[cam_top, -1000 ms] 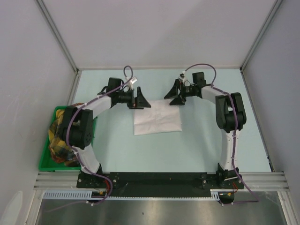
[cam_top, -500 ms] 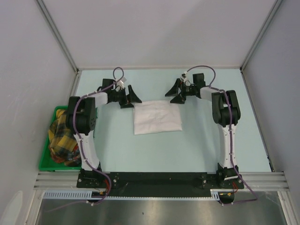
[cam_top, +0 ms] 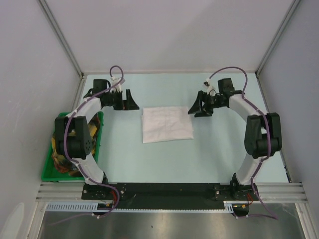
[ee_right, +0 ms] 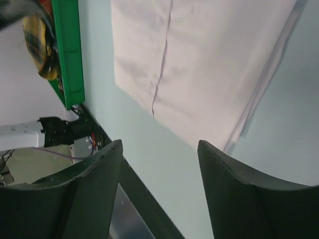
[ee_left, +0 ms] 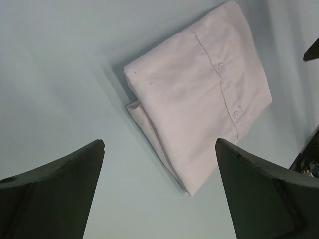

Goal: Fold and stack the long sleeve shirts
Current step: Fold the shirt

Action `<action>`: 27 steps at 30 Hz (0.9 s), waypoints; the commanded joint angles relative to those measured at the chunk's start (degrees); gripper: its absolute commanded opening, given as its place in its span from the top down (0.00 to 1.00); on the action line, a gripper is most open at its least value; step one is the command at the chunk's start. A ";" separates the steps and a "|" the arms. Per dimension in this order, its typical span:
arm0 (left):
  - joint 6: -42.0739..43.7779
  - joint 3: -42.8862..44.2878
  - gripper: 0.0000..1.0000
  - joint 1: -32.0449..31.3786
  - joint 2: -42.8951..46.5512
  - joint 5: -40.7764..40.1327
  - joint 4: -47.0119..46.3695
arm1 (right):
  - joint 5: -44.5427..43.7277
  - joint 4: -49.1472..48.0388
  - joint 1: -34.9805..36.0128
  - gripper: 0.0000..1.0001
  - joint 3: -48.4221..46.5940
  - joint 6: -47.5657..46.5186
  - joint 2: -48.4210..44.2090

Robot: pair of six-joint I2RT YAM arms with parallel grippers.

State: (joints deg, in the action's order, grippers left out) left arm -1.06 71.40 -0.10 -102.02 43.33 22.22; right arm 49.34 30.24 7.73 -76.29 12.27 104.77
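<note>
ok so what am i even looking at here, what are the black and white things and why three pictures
Those are two robot arms bolted at the near edge of a pale table. The wide picture comes from a fixed camera above and behind them. The other two come from small cameras on the wrists, so the dark wedges at the bottom of each are that arm's own fingers.

Each arm ends in a two-finger claw: the left gripper and the right gripper. Both are open and hold nothing. Between them on the table lies a folded white shirt; its buttons show in the left wrist view. At the left edge sits a green bin with checked cloth in it.
</note>
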 commanded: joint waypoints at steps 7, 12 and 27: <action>5.63 -5.12 0.00 -0.43 7.18 2.55 -0.25 | -0.65 -3.08 2.91 0.35 16.78 2.93 1.92; 10.63 -3.55 0.01 -1.57 8.24 0.88 1.94 | -0.65 -5.71 2.65 0.59 18.38 4.34 5.52; 22.34 17.78 0.01 -11.41 -6.95 0.59 20.05 | -15.40 29.35 -2.28 1.00 -13.51 -35.97 22.31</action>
State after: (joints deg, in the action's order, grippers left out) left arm 18.13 81.21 -9.21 -103.39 41.25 36.80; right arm 44.29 47.27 5.54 -80.27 -6.61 122.48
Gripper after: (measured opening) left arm 0.994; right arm 0.015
